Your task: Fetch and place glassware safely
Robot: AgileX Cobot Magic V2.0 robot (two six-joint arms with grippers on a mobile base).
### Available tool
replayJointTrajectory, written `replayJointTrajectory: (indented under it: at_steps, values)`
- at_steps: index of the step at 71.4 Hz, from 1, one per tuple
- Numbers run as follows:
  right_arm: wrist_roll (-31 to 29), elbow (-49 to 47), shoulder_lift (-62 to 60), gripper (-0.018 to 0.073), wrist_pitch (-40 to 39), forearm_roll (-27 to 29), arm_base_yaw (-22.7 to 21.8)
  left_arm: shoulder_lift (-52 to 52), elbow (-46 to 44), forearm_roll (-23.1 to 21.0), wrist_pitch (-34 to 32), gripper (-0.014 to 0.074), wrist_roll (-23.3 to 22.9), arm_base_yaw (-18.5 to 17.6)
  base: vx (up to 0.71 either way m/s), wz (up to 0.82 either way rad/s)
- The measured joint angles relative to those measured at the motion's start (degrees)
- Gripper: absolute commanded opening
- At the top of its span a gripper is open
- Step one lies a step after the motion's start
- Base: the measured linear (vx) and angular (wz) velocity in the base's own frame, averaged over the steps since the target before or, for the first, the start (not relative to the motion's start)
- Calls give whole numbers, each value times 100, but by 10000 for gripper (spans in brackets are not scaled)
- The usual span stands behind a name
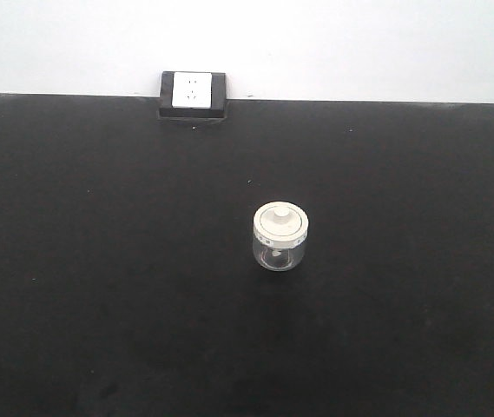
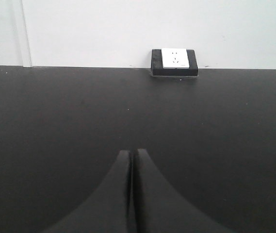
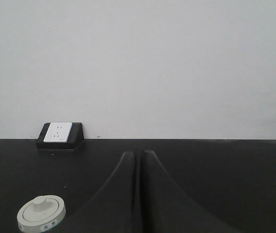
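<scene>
The jar (image 1: 280, 249) is clear glass, with a cream-white lid (image 1: 280, 222) and a knob of the same cream-white at the lid's centre. Tiny dark marks run round the lid's rim, seen low and to the left of the right gripper (image 3: 138, 154). Both the right gripper and the left gripper (image 2: 131, 152) are plain matte black. The table (image 1: 99, 287) is black too, unpatterned, flecked with a few pale specks. Ahead of the left gripper, the socket (image 2: 174, 58) has a white face with small dark slots, set in a black housing. The wall (image 3: 176, 63) beyond is plain off-white.
</scene>
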Motion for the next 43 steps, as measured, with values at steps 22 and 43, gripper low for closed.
replayJointTrajectory:
  at_steps: [22, 43]
  values:
    - [-39, 0, 0, -3, 0, 0, 0, 0, 17, 0, 7, -7, 0, 0, 0, 0]
    - [-918, 0, 42, -3, 205, 1075, -16, 0, 17, 0, 7, -7, 0, 0, 0, 0]
